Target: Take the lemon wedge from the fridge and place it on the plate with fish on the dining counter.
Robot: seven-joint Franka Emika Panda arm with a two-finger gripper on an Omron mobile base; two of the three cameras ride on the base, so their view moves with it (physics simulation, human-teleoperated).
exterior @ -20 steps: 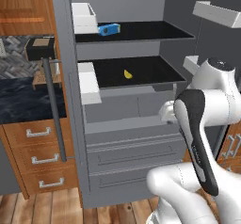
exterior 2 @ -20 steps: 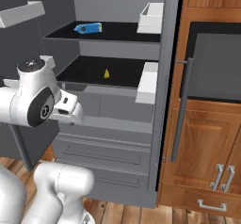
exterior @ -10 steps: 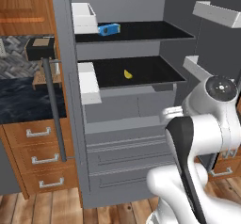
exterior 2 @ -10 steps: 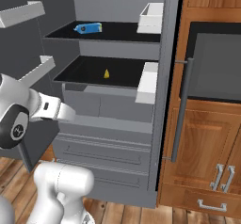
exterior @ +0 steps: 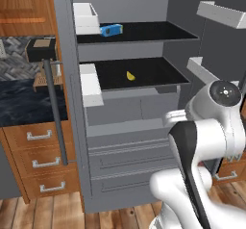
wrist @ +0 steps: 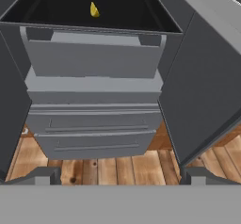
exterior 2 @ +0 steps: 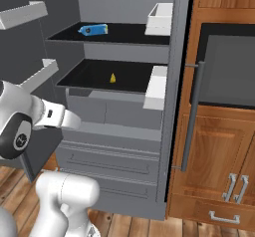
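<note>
1. I see the tall grey double-door fridge [exterior: 144, 141] standing open, its black shelves and the grey drawers below exposed.
2. The tiny bright yellow lemon wedge [exterior: 129, 76] lies alone on the lower black shelf, near its middle; from the hand camera it sits far up the picture [wrist: 94, 10].
3. A blue rectangular carton [exterior: 111, 30] rests on the upper shelf, beside a white door bin [exterior: 85, 19].
4. My two-finger gripper [wrist: 120, 175] has its jaws spread wide, holding nothing, well short of the shelf and level with the drawers.
5. The wooden plank floor [wrist: 117, 166] shows below the drawers.
</note>
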